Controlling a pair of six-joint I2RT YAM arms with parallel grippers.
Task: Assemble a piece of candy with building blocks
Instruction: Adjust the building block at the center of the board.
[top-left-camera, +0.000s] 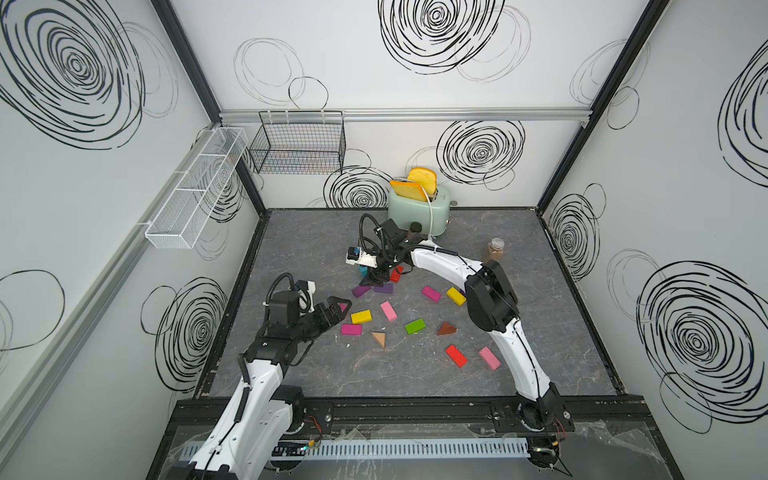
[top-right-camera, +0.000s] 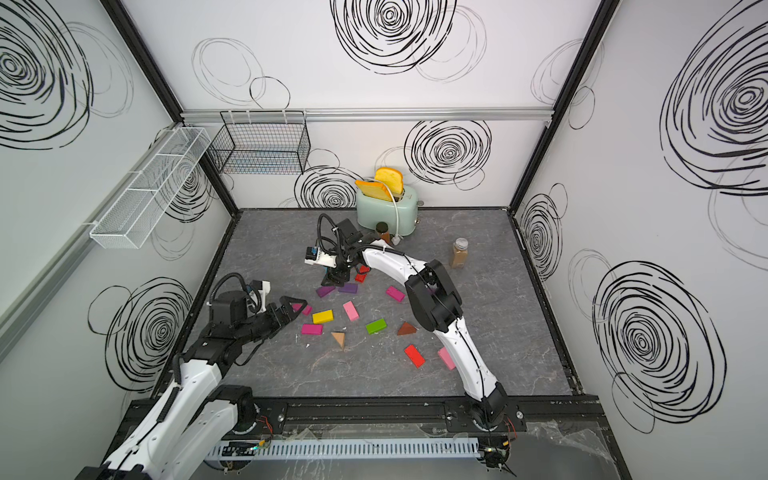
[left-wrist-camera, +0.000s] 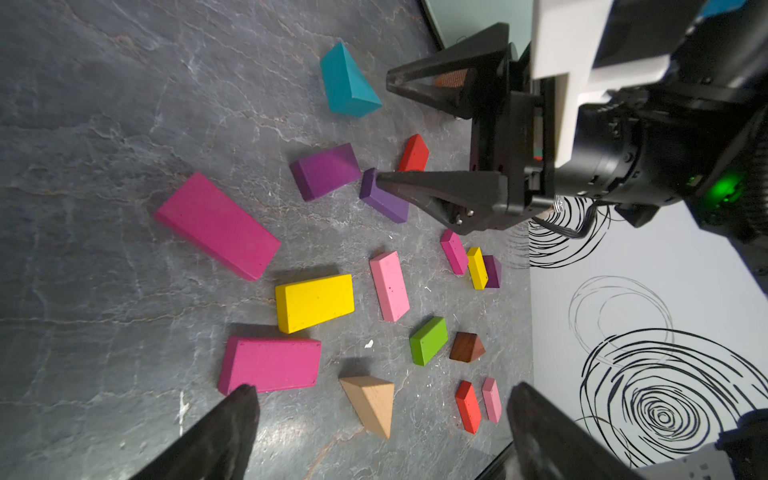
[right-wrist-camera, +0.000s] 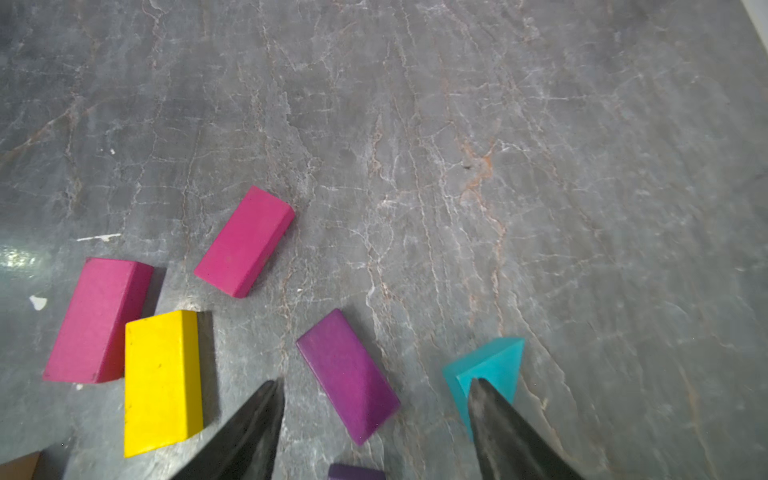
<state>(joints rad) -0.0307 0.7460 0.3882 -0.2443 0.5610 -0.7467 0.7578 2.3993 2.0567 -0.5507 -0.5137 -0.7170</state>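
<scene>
Find the building blocks (top-left-camera: 388, 311) strewn flat over the grey marbled tabletop (top-left-camera: 540, 332), around the middle of both top views, none yet joined into a candy shape. Note the right gripper (right-wrist-camera: 375, 383) low over the upper edge of that scatter, jaws apart and clamped on nothing, with a purple slope-faced block (right-wrist-camera: 347, 374) in the gap, a teal triangular wedge (right-wrist-camera: 494, 365) just outside one finger, and the other fingertip at the end of a dark purple flat brick (left-wrist-camera: 384, 203); contact there not certain. Note too the left gripper (top-left-camera: 337, 306), spread wide and empty, at the left of the scatter, close to a magenta flat brick (left-wrist-camera: 216, 226).

Probably a matter of choosing the next piece. Settle on one block before closing. Centre the jaws squarely across it, clear of both neighbours, to avoid nudging the wedge or dragging the dark brick. Pinch flat parallel faces only, never the slope: likely to squirt out. For a wedge, take the two triangular ends. Aim for a brick as the body, with a wedge pointing inward at each end.
</scene>
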